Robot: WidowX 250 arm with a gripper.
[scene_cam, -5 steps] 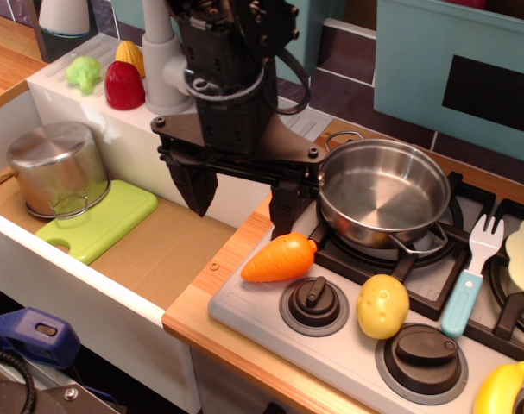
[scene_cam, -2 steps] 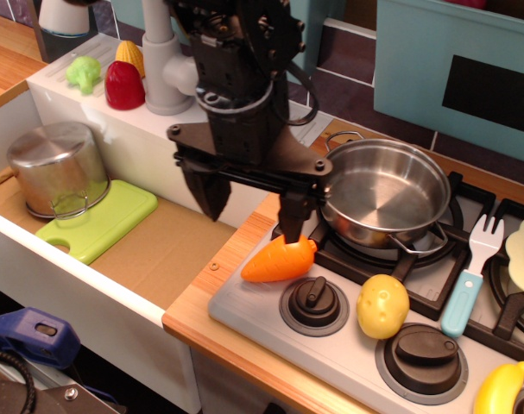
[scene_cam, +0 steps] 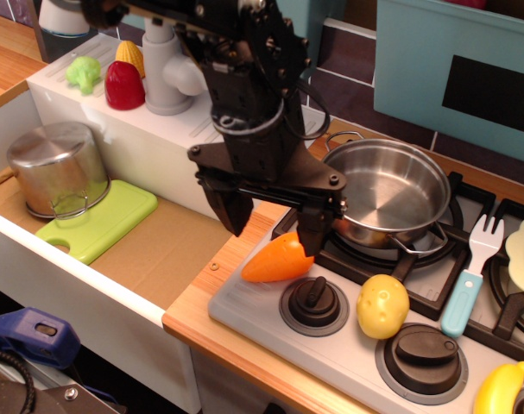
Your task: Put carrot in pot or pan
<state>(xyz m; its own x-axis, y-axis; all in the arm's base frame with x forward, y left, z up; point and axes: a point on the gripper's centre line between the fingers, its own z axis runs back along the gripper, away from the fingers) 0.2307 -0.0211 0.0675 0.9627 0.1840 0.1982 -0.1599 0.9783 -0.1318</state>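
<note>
Carrot (scene_cam: 274, 261) lies on the grey stove top at the worktop's front-left corner, long axis running left to right, pointed tip left, blunt end hidden behind one finger. Gripper (scene_cam: 274, 222) hangs over it, black fingers (scene_cam: 231, 205) spread wide, straddling it and holding nothing. Smooth orange plastic; just behind, the shiny shallow steel pan (scene_cam: 387, 191) sits on a burner.

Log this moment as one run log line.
phase: reaching | hand: open, straddling small orange plastic toy carrot on stove | wide shallow steel pan: empty
</note>
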